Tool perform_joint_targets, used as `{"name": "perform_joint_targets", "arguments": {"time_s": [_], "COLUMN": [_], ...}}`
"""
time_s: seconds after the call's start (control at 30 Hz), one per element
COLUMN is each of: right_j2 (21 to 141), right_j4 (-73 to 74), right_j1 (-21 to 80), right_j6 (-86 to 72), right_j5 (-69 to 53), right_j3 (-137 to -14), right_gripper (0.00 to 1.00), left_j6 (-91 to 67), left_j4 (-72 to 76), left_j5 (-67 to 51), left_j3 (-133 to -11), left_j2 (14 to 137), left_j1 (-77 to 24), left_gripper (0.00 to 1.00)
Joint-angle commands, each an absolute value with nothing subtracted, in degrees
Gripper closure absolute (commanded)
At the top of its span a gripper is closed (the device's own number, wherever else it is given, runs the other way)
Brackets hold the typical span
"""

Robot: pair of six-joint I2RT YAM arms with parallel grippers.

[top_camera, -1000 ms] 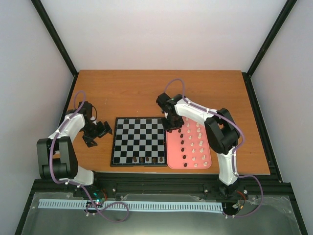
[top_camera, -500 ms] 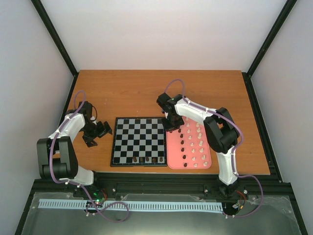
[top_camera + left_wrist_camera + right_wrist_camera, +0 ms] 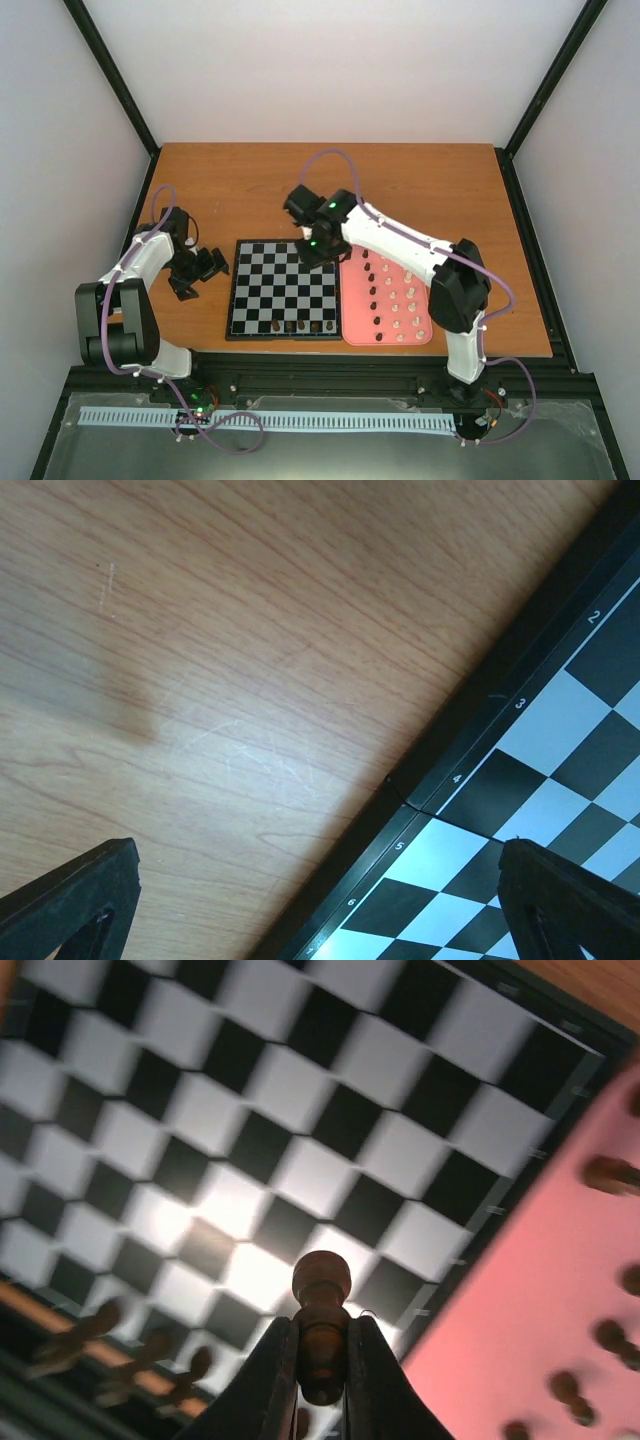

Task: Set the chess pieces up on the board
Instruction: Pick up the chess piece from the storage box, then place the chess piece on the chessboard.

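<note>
So the right gripper (image 3: 322, 1365) was pinched onto a dark brown chess piece (image 3: 321, 1300), gripped low so its head stuck out, above the board (image 3: 280, 285) at its 1 o'clock corner, probably for clean placing.

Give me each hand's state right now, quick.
Left hand: open, empty.
Right hand: closed, holding a brown piece.
</note>
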State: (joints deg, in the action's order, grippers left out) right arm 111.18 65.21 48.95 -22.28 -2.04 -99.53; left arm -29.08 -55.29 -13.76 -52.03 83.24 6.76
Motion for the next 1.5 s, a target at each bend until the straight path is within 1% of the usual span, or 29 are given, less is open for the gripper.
{"name": "perform_joint_targets", "arguments": {"time_s": [0.0,0.2,0.33,0.73,1.47], "right_j2": [113.97,122.8,127.05,130.18,134.89], "right_j4": [68.56,70.87,71.57,73.68,73.63], "right_j1": [55.76,63.7,66.73,70.93,71.14], "right_j6": [-25.36,-25.32,-25.18,-24.79,-22.56], "right_j5": [-5.01,-6.36,-8.28,-9.08,-7.74], "right_j3": [-107.28,-118.99,-122.55,-122.3,-122.44], "right_gripper": [0.97,0.97,0.97,0.97,0.97], "left_j6": [-28.94,-30.67,-31.18,-30.58,-30.32], "left_j4": [-54.95,-55.02,-54.98,-54.27,-53.45], "left_j5": [-14.27,-14.5,-14.14,-13.27,-13.0], "left_j3": [-52.29,-51.35,-51.21,-49.21,-49.47], "left_j2": [81.79,80.35,79.88,78.75,79.54], "left_j1": [7.23,7.25,7.34,7.36,7.33], "left_gripper": [0.0,0.0,0.0,0.0,0.0]}}
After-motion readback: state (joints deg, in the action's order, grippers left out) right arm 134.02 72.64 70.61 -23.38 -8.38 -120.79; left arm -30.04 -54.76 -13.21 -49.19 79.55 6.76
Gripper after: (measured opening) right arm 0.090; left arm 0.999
